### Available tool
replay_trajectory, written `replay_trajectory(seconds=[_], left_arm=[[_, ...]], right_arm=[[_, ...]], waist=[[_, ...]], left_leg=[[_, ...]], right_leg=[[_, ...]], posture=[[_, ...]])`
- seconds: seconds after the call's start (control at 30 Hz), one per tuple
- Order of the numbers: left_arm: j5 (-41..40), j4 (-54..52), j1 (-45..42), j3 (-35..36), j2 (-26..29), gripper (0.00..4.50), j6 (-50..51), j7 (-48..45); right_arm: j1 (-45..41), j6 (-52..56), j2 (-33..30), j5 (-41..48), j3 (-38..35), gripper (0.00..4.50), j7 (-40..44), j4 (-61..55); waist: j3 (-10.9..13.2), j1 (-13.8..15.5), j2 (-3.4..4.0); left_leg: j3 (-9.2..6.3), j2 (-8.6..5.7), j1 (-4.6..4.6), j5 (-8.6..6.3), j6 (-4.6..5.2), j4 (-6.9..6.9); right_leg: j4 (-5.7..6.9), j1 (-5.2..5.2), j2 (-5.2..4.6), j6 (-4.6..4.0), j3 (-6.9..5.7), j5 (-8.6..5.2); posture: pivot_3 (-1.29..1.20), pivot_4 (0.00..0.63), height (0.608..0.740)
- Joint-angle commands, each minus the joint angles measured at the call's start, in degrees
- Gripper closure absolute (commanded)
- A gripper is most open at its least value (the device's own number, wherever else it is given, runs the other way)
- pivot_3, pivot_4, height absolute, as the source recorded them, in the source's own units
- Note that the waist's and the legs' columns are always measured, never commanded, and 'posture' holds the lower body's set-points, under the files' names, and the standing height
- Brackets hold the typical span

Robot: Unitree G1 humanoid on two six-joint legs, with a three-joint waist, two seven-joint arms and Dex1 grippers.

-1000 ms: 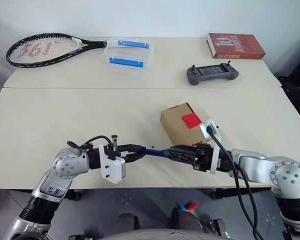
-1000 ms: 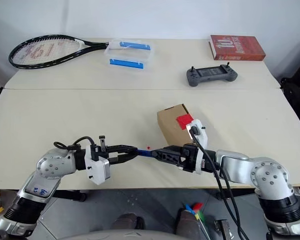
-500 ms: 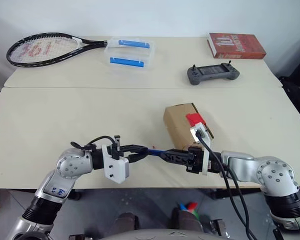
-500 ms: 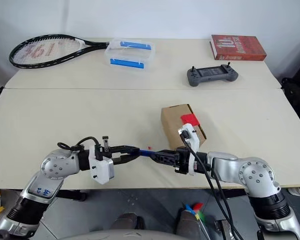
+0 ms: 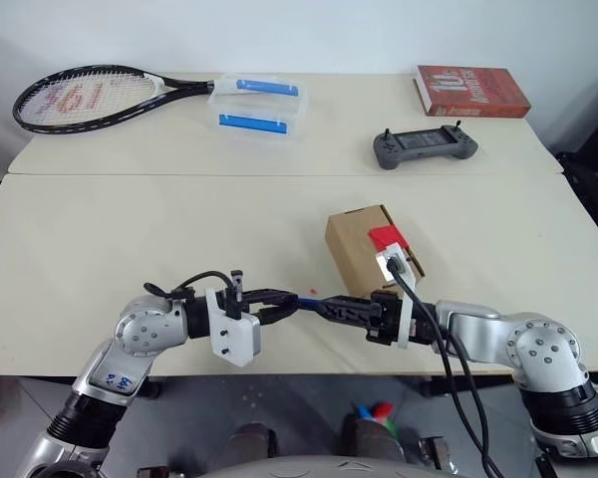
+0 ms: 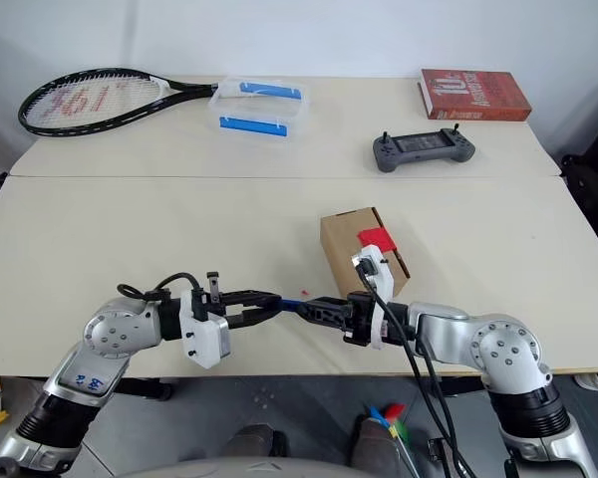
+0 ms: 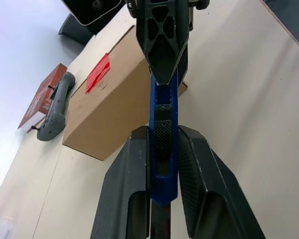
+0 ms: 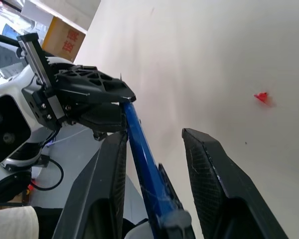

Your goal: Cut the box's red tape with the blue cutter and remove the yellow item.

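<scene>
Centrally, at the near edge of the pale beige table (image 5: 130, 229): one slim dark blue pen-shaped cutter (image 5: 308, 302), lying level between the two grippers, above the tabletop.

Left gripper (image 5: 279, 302): black fingers (image 7: 134, 189) closed narrowly on one end of the cutter; in the left wrist view the blue body with its ribbed black slider sits pinched between both pads.

Right gripper (image 5: 331, 307): pointed toward the left one, at the cutter's other end. In the right wrist view its fingers (image 8: 212, 184) stand partly apart; the blue shaft runs along one finger and leaves a gap to the other. Whether it grips firmly cannot be told.

Small brown cardboard carton (image 5: 364, 249): resting on the table just beyond the right gripper, flaps shut. Small bright red square tape patch (image 5: 385, 236): on its top face, toward the right edge.

One tiny red speck (image 8: 261, 97) on the tabletop near the cutter.

Far side of the table, left to right:
- black-framed tennis racket (image 5: 90, 98), lying flat
- clear plastic container with blue strips (image 5: 256, 106), touching the racket's handle end
- dark grey handheld controller (image 5: 423, 147)
- red hardback book (image 5: 470, 91), far right corner

Yellow item: not discernible.
</scene>
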Motion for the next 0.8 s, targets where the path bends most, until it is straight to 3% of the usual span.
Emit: replay_trajectory(seconds=[0.03,0.13,0.23,0.33,0.37,0.53,0.67,0.77,0.8], left_arm=[[-0.26,-2.09,-0.33,0.08,-0.30,4.06,-0.02,0.78],[-0.12,-2.19,-0.29,0.04,-0.49,4.06,0.14,0.95],[0.02,-2.30,-0.20,0.10,-0.54,4.06,0.30,1.13],[0.17,-2.39,-0.21,0.05,-0.50,4.06,0.35,1.22],[0.19,-2.42,-0.25,0.01,-0.47,4.06,0.39,1.25],[-2.25,-3.09,-0.08,-0.34,-0.19,4.06,1.15,-0.10],[-7.16,-5.46,0.75,0.14,-0.03,2.90,5.40,-1.86],[-22.14,-12.30,3.60,2.53,3.43,1.98,24.49,-4.87],[-26.39,-14.40,4.35,3.59,4.65,1.93,30.01,-5.30]], right_arm=[[0.06,-0.60,0.70,2.04,-1.72,2.70,-0.20,-0.33],[0.13,-0.68,1.08,1.95,-1.76,2.70,-0.17,-0.44],[0.15,-0.46,1.20,2.05,-1.78,3.20,0.38,-0.50],[0.29,-0.16,0.99,2.05,-1.72,4.25,0.88,-0.53],[0.31,-0.12,0.92,2.11,-1.71,4.38,0.96,-0.51],[0.13,0.08,0.40,2.22,-2.00,4.36,1.60,-0.31],[-0.25,0.48,-0.48,2.73,-2.49,4.36,2.28,-0.27],[-0.44,1.37,-3.17,5.95,-4.33,4.36,3.41,-1.54],[-0.24,1.58,-4.28,7.12,-5.06,4.36,3.92,-2.06]], waist=[[0.00,-0.01,0.00],[0.00,0.00,0.00],[0.00,-0.01,0.00],[0.00,0.00,0.00],[0.00,0.00,0.00],[0.00,-0.01,0.00],[0.01,0.02,0.01],[0.01,-0.08,0.01],[0.04,-0.10,0.03]], left_leg=[[0.00,0.00,0.00,0.00,0.00,0.00],[0.00,0.00,0.00,0.00,0.00,0.00],[0.00,0.00,0.00,0.00,0.00,0.00],[0.00,0.00,-0.01,0.00,0.00,0.00],[0.00,0.00,-0.01,0.00,0.00,0.00],[0.00,0.00,-0.02,0.00,0.00,0.00],[-0.02,0.01,-0.04,0.00,0.00,0.00],[-0.03,0.01,-0.07,0.00,0.00,0.00],[-0.05,0.02,-0.08,0.00,0.00,-0.01]], right_leg=[[0.00,0.00,0.00,0.00,0.00,0.00],[0.00,0.00,0.00,0.00,0.00,0.00],[0.00,0.00,0.00,0.00,0.00,0.00],[0.00,-0.01,0.00,0.00,0.00,0.00],[0.00,-0.01,0.00,0.00,0.00,0.00],[0.00,-0.02,0.00,0.00,0.00,0.00],[-0.01,-0.02,0.00,0.00,0.00,0.00],[-0.01,-0.04,0.00,0.00,0.00,0.00],[0.00,-0.07,0.00,0.00,0.00,0.00]], posture=[[0.00,0.150,0.740],[0.00,0.150,0.740],[0.00,0.150,0.740],[0.00,0.150,0.740],[0.00,0.150,0.740],[0.00,0.150,0.740],[0.00,0.150,0.740],[0.00,0.150,0.740],[0.00,0.150,0.740]])
